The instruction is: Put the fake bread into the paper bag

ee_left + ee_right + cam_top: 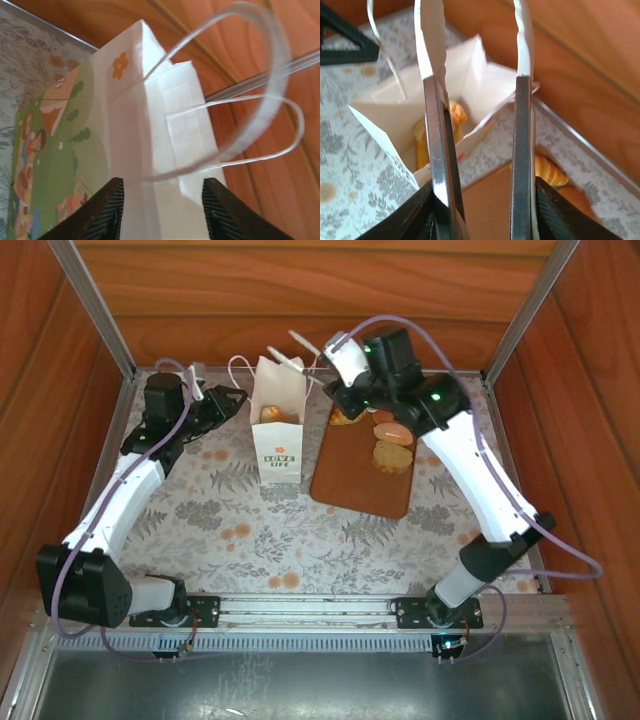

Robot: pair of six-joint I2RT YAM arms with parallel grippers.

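Right gripper [476, 100] up close, long fingers spread wide with nothing between them, hovering over the paper bag [277, 430]. One fake bread [456, 114] sits inside the bag, and more lie on the brown board [355, 485] just right of it. Left gripper [162, 207] is at the bag's left side, jaws apart just clear of its wall.

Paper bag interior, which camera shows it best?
Right wrist: it looks down into the open paper bag, with a bread piece inside. Top external shows the mouth small from above; left wrist shows its printed outer side and handles.
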